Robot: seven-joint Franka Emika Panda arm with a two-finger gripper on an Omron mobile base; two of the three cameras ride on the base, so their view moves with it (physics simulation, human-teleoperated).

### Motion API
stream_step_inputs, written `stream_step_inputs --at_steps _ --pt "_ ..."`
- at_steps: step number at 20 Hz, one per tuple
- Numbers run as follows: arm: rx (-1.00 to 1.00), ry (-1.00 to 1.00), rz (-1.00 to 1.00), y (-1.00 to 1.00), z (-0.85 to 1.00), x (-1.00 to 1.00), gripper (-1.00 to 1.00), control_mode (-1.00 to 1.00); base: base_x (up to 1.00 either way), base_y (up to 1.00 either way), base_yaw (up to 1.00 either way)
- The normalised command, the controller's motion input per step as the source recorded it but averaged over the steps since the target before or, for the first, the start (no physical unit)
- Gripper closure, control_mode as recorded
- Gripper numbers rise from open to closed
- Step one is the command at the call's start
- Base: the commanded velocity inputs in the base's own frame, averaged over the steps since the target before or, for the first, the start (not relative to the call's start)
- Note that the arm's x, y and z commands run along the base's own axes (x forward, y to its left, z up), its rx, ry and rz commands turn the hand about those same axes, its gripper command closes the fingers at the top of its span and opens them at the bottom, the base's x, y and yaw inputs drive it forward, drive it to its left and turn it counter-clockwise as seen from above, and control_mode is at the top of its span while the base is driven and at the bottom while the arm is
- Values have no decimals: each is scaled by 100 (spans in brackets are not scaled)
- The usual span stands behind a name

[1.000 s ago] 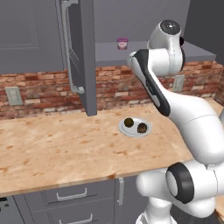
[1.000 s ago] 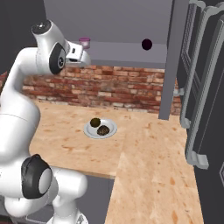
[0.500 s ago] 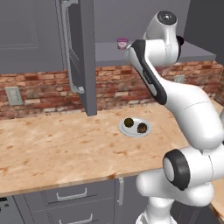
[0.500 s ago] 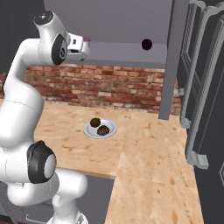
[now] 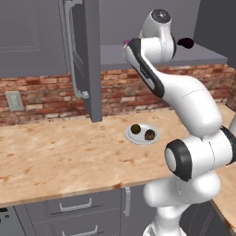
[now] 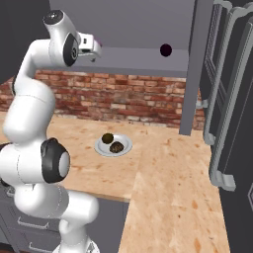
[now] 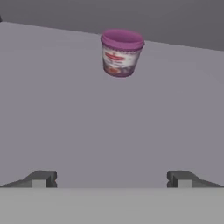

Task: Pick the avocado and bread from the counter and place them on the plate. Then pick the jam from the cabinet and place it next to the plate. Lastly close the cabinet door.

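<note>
The jam [image 7: 121, 52], a pink-purple jar with a magenta top, stands upright on the grey cabinet shelf [image 7: 61, 113], straight ahead of my gripper [image 7: 111, 179]. The fingers are wide open with nothing between them, still a gap short of the jar. In the right base view the gripper [image 6: 96, 46] is raised to the shelf's front edge. Down on the counter [image 5: 69, 156] the plate [image 5: 139, 138] holds the olive-green avocado [image 5: 135, 129] and the mottled brown bread [image 5: 150, 135]. The cabinet door [image 5: 85, 55] hangs open to the left of the shelf.
A black-maroon lump [image 6: 165, 49] sits further right on the same shelf [image 6: 138, 55]. A tall dark door with bar handles [image 6: 225, 104] stands open at the right. A brick wall [image 5: 41, 94] with an outlet [image 5: 14, 100] backs the counter.
The arm has lifted and stretched toward the cabinet, bringing the hand up to shelf height in front of the jam. The fingers stay open. The plate and its food have not moved.
</note>
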Motion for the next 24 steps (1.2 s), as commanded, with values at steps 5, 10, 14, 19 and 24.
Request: stream_step_inputs --at_steps 5,10,14,19,24 --pt "-1 -7 6 6 0 39 -100 -100 0 0 0" --pt "1 0 0 0 0 25 -100 -100 0 0 0" --pt "4 0 0 0 0 24 -100 -100 0 0 0" --pt "9 0 0 0 0 38 -100 -100 0 0 0" --pt "2 0 0 0 0 43 -100 -100 0 0 0"
